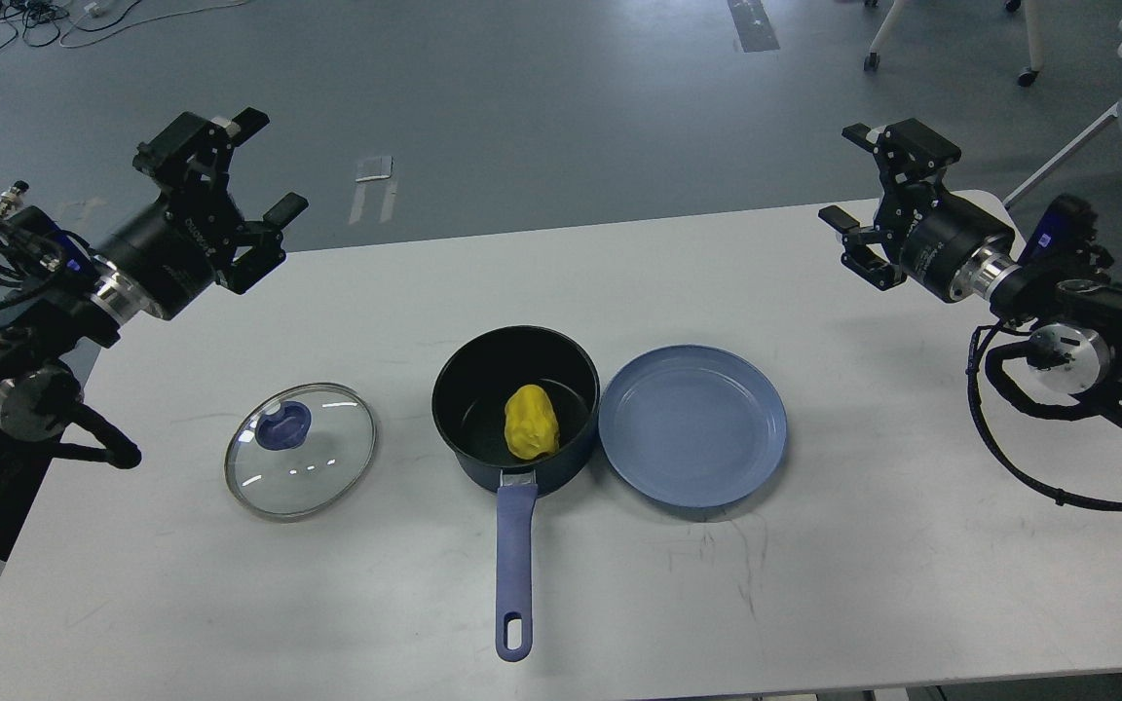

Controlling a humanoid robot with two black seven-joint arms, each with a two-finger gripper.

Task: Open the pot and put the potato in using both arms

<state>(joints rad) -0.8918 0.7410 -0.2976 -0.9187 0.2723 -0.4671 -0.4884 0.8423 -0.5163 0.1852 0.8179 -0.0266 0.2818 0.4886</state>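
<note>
A dark pot (468, 375) with a blue handle stands open at the table's middle, handle toward me. A yellow potato (533, 422) lies inside it. The glass lid (300, 449) with a blue knob lies flat on the table to the pot's left. My left gripper (247, 180) is open and empty, raised over the table's far left edge. My right gripper (875, 195) is open and empty, raised over the table's far right edge. Both are well away from the pot.
An empty blue plate (692, 425) sits against the pot's right side. The white table (912, 545) has edges near both arms. Chair legs (951, 39) stand on the grey floor beyond.
</note>
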